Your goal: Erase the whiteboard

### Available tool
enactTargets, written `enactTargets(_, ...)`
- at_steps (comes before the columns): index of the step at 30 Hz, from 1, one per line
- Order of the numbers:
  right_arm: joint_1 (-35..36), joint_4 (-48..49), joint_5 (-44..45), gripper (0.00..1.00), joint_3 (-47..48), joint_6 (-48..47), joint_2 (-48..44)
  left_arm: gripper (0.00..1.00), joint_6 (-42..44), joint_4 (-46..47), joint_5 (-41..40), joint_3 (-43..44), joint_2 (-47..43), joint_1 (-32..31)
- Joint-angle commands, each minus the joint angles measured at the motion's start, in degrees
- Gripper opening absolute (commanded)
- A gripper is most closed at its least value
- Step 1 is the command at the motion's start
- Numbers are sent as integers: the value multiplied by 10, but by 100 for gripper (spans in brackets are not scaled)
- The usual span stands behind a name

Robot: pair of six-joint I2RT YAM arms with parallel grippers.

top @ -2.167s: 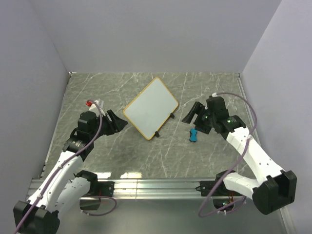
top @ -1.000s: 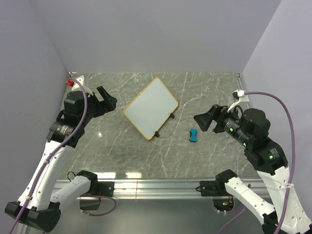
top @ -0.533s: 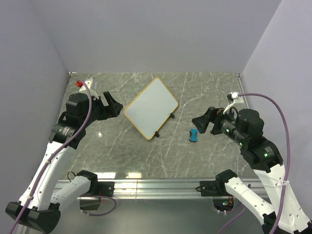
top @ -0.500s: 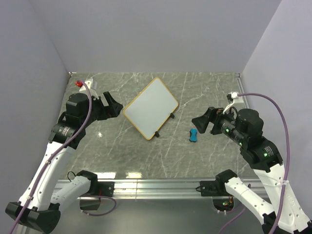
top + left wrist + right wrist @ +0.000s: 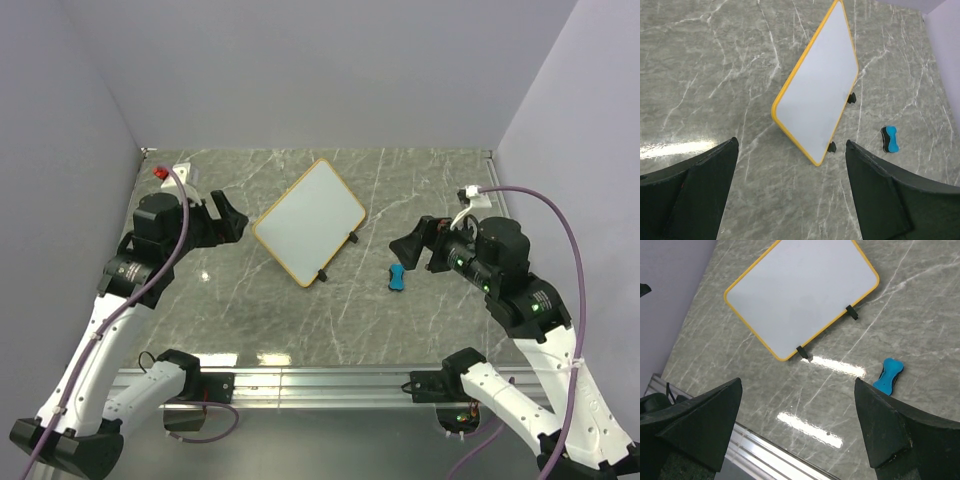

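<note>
The top external view looks down from above and behind the arm bases, facing the back wall, far enough off to take in the whole grey marbled counter [image 5: 300, 320]; the left wrist view sits behind the left tool [image 5: 791, 145], its dark fingers [image 5: 695, 190] filling the lower corners, and looks down and rightward across the counter; the right wrist view sits likewise behind the right tool [image 5: 798, 385], looking down and leftward; all three views share the white rectangular whiteboard with a tan-yellow frame [image 5: 309, 222] and the small blue eraser block [image 5: 397, 277] near it.
</note>
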Motion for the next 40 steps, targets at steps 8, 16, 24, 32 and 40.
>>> enactTargets(8,2,52,-20,100,-8,-4,10,99,26,-10,-24,13,-16,-2)
enactTargets(16,2,63,-23,100,0,1,7,99,28,-10,-119,11,-31,-3)
enactTargets(24,1,53,-27,100,-6,4,-1,99,29,5,-132,7,-22,-3)
enactTargets(32,2,36,-9,100,-11,0,-20,99,25,16,-120,-8,-19,-3)
enactTargets(40,1,34,3,100,-21,4,-26,99,40,69,-161,-37,-23,-3)
